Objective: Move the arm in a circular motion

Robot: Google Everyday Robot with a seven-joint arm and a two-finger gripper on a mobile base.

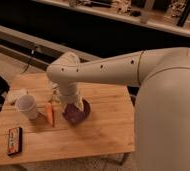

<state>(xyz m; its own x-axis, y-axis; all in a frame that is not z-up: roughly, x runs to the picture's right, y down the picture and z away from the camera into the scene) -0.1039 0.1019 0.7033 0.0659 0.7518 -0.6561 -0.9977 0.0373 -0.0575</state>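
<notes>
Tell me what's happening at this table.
A large cream-white robot arm reaches in over a light wooden table and bends downward at its joint. Its gripper hangs over a dark purple rounded object; whether they touch is unclear. A white paper cup and an orange carrot sit beside it, untouched.

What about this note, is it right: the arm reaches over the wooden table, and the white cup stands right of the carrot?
Not quite. The camera view shows the white cup standing left of the carrot, not right. The arm does reach over the wooden table, with its gripper over the purple object.
</notes>
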